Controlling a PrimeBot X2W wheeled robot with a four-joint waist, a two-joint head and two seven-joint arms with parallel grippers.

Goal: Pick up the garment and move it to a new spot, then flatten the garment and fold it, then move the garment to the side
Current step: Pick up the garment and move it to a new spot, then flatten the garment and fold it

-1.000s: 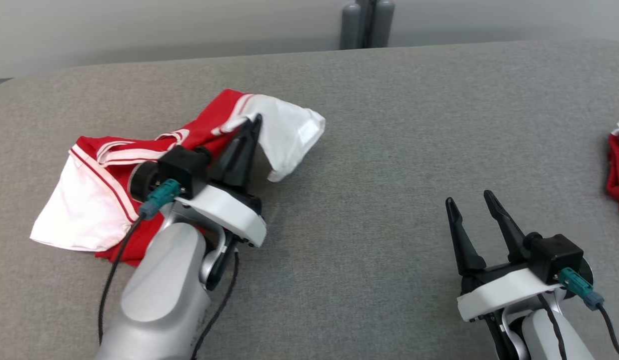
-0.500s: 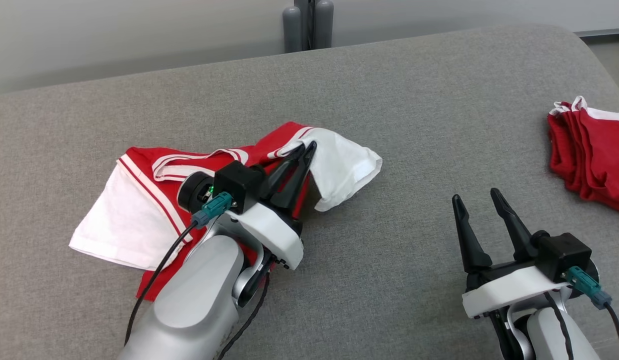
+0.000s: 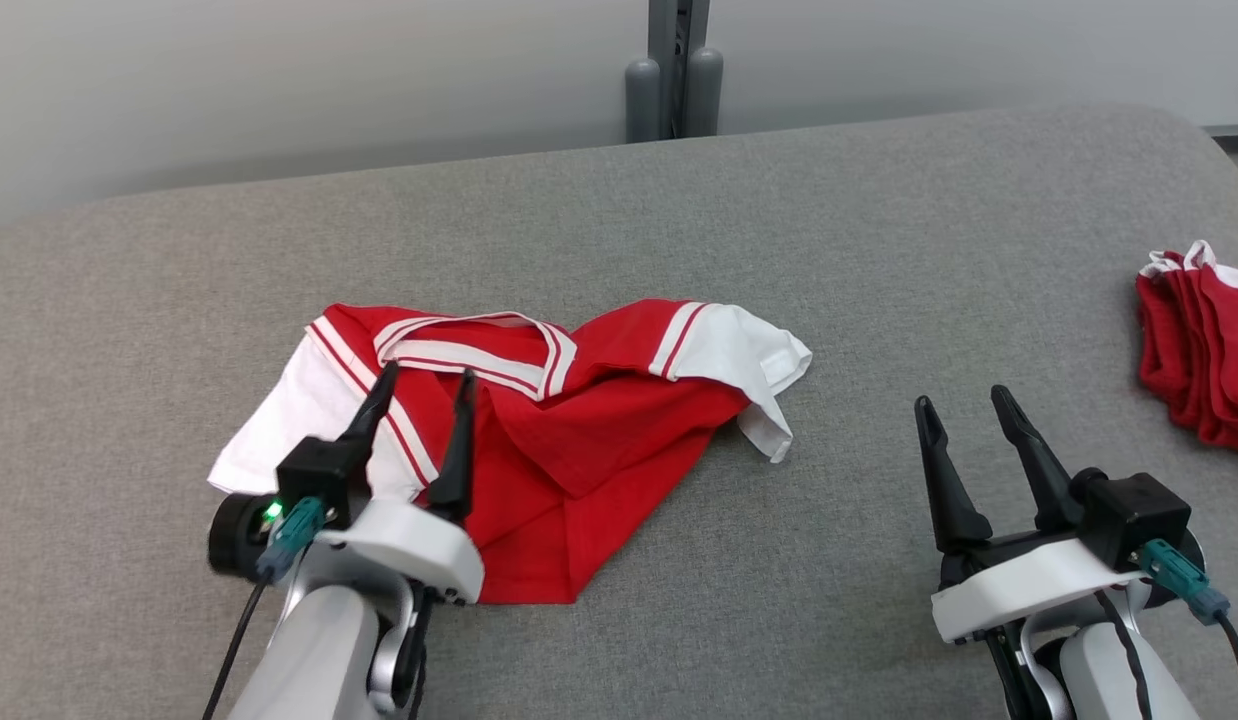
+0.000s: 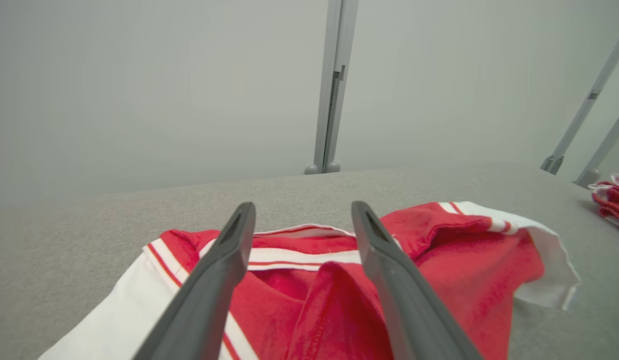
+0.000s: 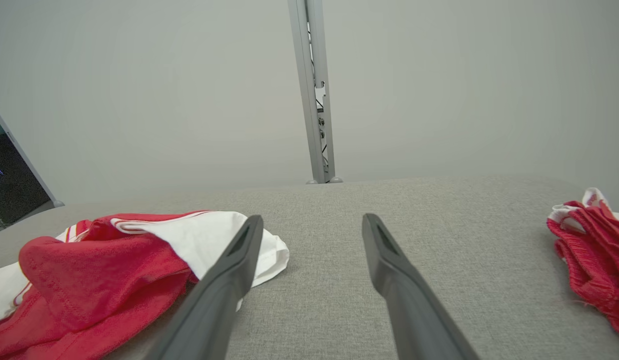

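The garment [image 3: 579, 430] is a red shirt with white sleeves and white-striped collar, lying crumpled on the grey padded table [image 3: 679, 220]. In the left wrist view the garment [image 4: 439, 250] spreads under and past my fingers, and in the right wrist view the garment [image 5: 114, 265] lies at the left. My left gripper [image 3: 426, 385] stands open above the shirt's left side, near the collar and left sleeve, with nothing between its fingers [image 4: 224, 260]. My right gripper [image 3: 964, 412] is open over bare table to the right of the shirt, holding nothing.
A stack of folded red garments [image 3: 1199, 340] lies at the table's right edge, also in the right wrist view as the red stack [image 5: 594, 245]. A grey post [image 3: 676, 70] stands behind the table's far edge, against a pale wall.
My left gripper has let go of the white right sleeve and opened, pulling back to the shirt's left side. The sleeve has dropped in a bunch. The head camera has shifted too.
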